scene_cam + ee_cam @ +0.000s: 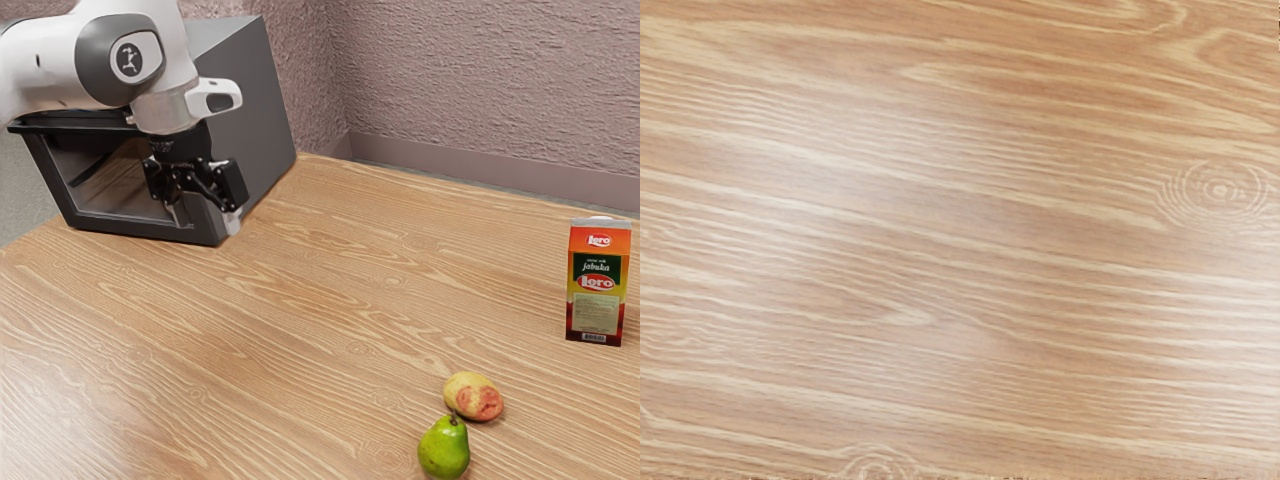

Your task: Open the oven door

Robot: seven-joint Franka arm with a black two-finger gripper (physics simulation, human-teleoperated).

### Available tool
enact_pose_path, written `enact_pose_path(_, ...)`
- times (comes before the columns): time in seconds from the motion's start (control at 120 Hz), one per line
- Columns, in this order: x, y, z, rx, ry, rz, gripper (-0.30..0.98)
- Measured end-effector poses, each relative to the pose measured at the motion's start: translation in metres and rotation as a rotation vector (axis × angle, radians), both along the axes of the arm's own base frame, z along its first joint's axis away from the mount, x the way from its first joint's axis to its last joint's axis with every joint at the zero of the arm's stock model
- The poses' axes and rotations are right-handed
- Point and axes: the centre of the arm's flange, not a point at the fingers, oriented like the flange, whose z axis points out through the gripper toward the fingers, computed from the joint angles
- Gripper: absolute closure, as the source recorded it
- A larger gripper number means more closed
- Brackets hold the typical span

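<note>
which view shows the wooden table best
The exterior view: it takes in a wide stretch of the table, its far edge, and the oven, carton and pear resting on it. The wrist view shows a close patch of its wood grain, with knots and a soft glare.

Oven [250,110] stands at the exterior view's left, carton [597,285] right, pear [443,450] in front.

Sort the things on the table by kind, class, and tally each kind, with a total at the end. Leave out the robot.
Oven: 1
Drink carton: 1
Green pear: 1
Rounded yellow-and-reddish piece of produce, exact kind unclear: 1
Total: 4
</note>
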Motion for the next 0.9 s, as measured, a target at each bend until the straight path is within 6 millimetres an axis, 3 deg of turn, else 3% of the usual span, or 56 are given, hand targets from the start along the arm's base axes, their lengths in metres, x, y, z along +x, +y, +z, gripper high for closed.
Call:
enact_pose_path(0.167,-0.001,0.000,0.000,-0.004,0.009,-0.013,0.00)
enact_pose_path(0.2,-0.006,-0.001,0.009,-0.004,-0.006,-0.016,0.00)
enact_pose_path(0.217,-0.013,-0.002,0.024,-0.001,-0.033,-0.019,0.00)
enact_pose_path(0.275,-0.072,-0.008,0.128,0.034,-0.239,-0.086,0.00)
enact_pose_path(0.3,-0.099,-0.009,0.164,0.057,-0.320,-0.144,0.00)
enact_pose_path(0.333,-0.122,-0.003,0.190,0.109,-0.375,-0.212,0.00)
enact_pose_path(0.367,-0.135,0.019,0.199,0.161,-0.387,-0.248,0.00)
enact_pose_path(0.45,-0.154,0.104,0.192,0.278,-0.340,-0.254,0.00)
enact_pose_path(0.517,-0.163,0.141,0.188,0.341,-0.306,-0.317,0.00)
enact_pose_path(0.583,-0.166,0.156,0.186,0.377,-0.282,-0.420,0.00)
enact_pose_path(0.683,-0.152,0.167,0.165,0.391,-0.210,-0.583,0.00)
enact_pose_path(0.833,-0.123,0.186,0.126,0.351,-0.147,-0.774,0.00)
enact_pose_path(0.9,-0.116,0.209,0.106,0.326,-0.145,-0.818,0.00)
